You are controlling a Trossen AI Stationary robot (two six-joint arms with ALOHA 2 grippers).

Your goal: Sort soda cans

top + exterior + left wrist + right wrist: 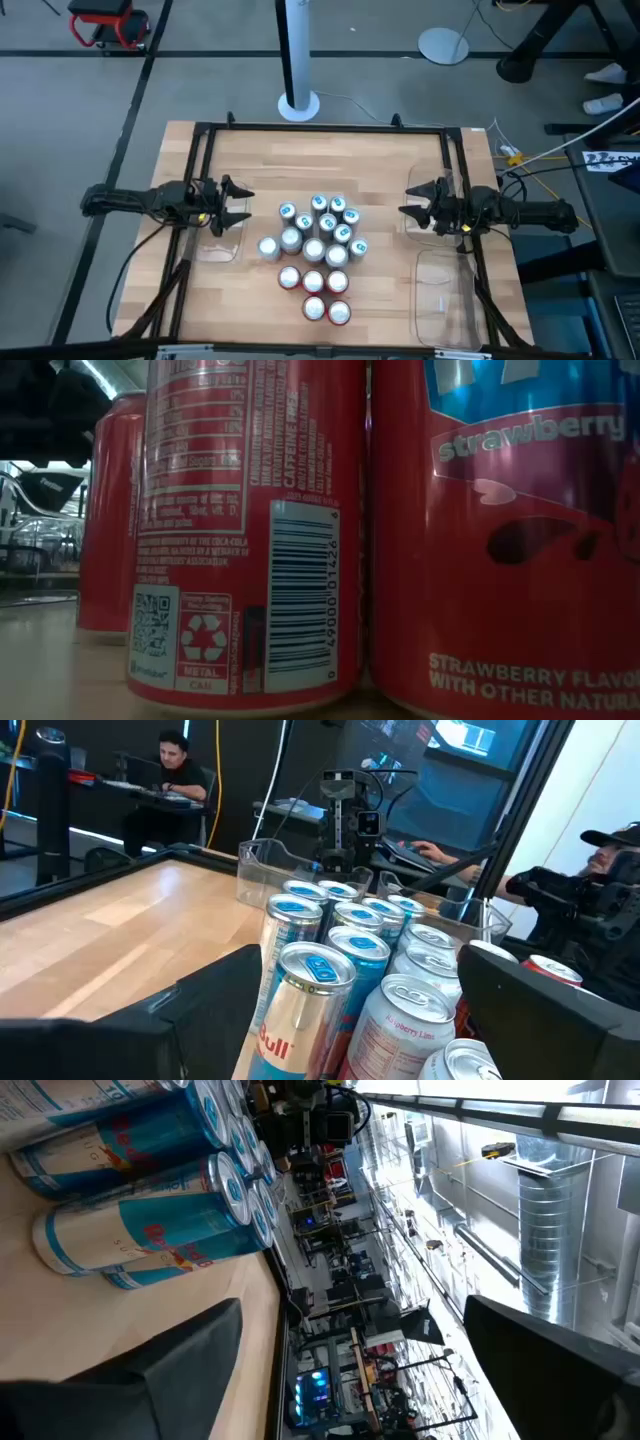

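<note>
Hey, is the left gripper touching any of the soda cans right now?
Apart. The high view shows bare table between the left gripper and the soda cans.

Soda cans: metal, glossy printed sides, bright brushed silver tops. Surface beneath them: pale wood planks, smooth, satin finish. Tubs beside the cans: clear, glossy plastic. Left end effector, right end effector: matt dark finish.

Overhead camera angles down on the cans; low camera sits against them; both wrist cameras share them.
</note>
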